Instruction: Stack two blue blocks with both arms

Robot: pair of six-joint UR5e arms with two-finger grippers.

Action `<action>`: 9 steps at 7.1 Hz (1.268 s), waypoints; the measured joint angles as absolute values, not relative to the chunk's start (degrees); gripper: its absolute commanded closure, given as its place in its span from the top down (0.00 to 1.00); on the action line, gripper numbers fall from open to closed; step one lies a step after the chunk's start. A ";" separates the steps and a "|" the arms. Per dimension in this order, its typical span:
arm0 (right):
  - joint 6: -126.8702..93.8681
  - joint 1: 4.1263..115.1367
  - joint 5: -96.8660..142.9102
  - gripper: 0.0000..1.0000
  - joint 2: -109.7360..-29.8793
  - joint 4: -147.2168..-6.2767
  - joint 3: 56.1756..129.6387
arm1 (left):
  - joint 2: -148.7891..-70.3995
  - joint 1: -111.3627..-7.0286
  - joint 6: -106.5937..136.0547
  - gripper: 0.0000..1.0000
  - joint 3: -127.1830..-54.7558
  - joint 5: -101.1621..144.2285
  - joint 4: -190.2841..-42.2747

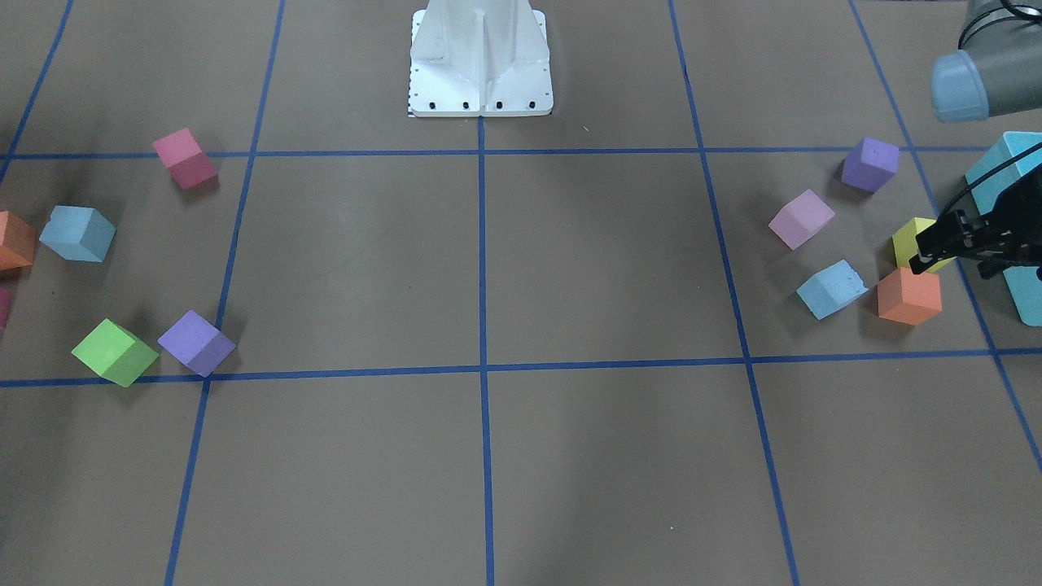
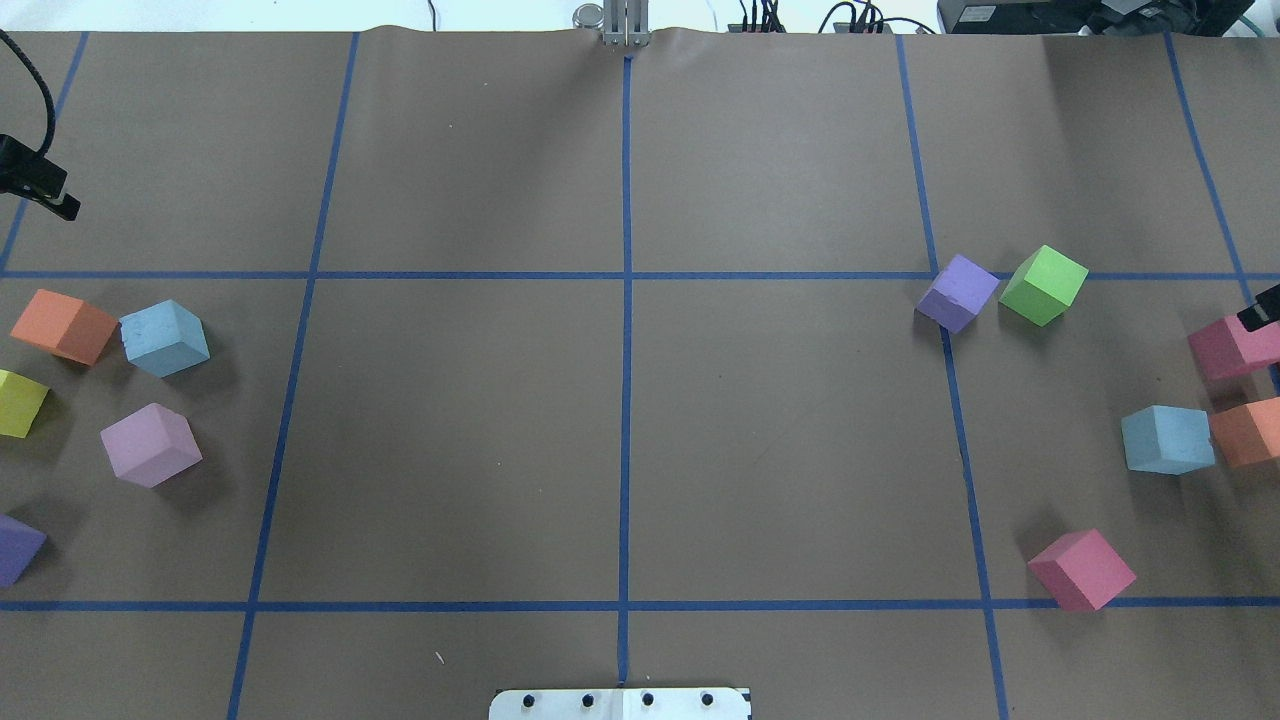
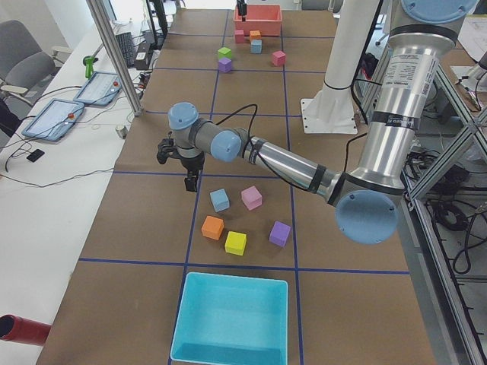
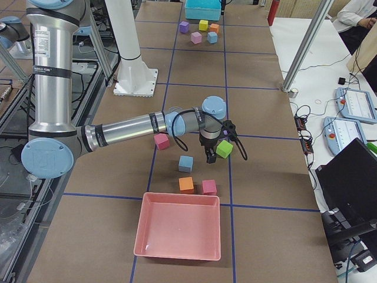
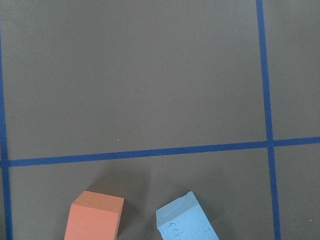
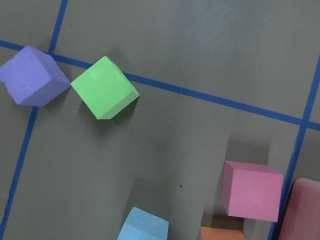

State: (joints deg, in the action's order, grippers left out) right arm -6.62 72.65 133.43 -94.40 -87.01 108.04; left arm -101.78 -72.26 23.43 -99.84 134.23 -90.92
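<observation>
Pitted blue block (image 5: 182, 222) lies beside orange cube (image 5: 95, 217); left fingers (image 1: 936, 236) and right fingers (image 2: 1262, 312): open.

Brown paper covers the table (image 2: 460, 450), squared off with blue tape lines (image 2: 626, 400). Toward one end a green cube (image 2: 1043, 285) sits just beside a purple cube (image 2: 957, 292), with a magenta cube (image 2: 1082, 569) well apart from them, near a tape crossing. Toward the other end lie an orange cube (image 2: 64, 326), a yellow cube (image 2: 20, 402) and a lilac cube (image 2: 150, 445). A teal bin (image 3: 230, 319) stands at that end of the table, and a salmon-pink bin (image 4: 178, 233) at the opposite one.
</observation>
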 measured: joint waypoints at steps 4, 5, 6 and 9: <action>-25.61 67.57 130.59 0.98 -97.36 -78.06 107.19 | -100.87 -72.33 23.34 0.99 -100.49 134.29 -91.05; -28.59 67.24 130.58 0.98 -99.02 -74.89 106.29 | -100.88 -72.36 23.31 0.99 -100.55 134.30 -91.05; -32.03 66.54 130.41 0.99 -100.59 -70.96 105.30 | -100.87 -72.39 23.32 0.99 -100.75 134.28 -91.04; -45.01 59.67 126.35 0.99 -100.42 -63.82 104.54 | -100.71 -72.42 23.42 0.99 -101.30 134.21 -90.95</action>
